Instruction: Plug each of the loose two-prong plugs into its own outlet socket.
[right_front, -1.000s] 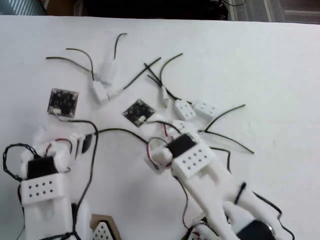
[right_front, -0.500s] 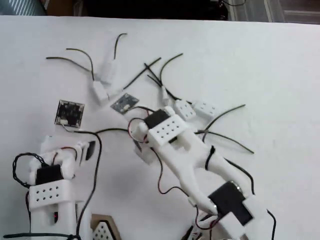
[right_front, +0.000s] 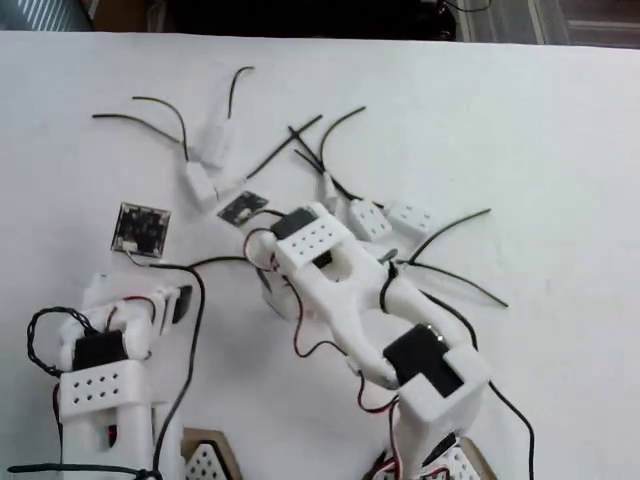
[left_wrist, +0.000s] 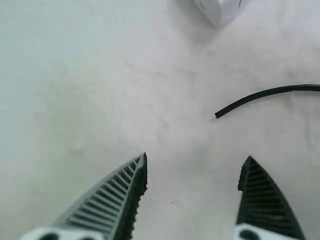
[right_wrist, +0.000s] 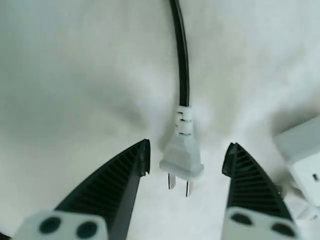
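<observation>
White socket blocks sit mid-table beside our right arm. Our left gripper gapes empty over the table. Our right gripper, wide open and holding nothing, straddles a plug; we should close squarely on its body, leaving prongs free.

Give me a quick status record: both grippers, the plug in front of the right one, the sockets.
right gripper: open, fingers flanking plug, no contact
plug: loose, flat on table, cord trailing away from gripper
left gripper: open, above table, cord end nearby
sockets: white blocks beside right arm
</observation>
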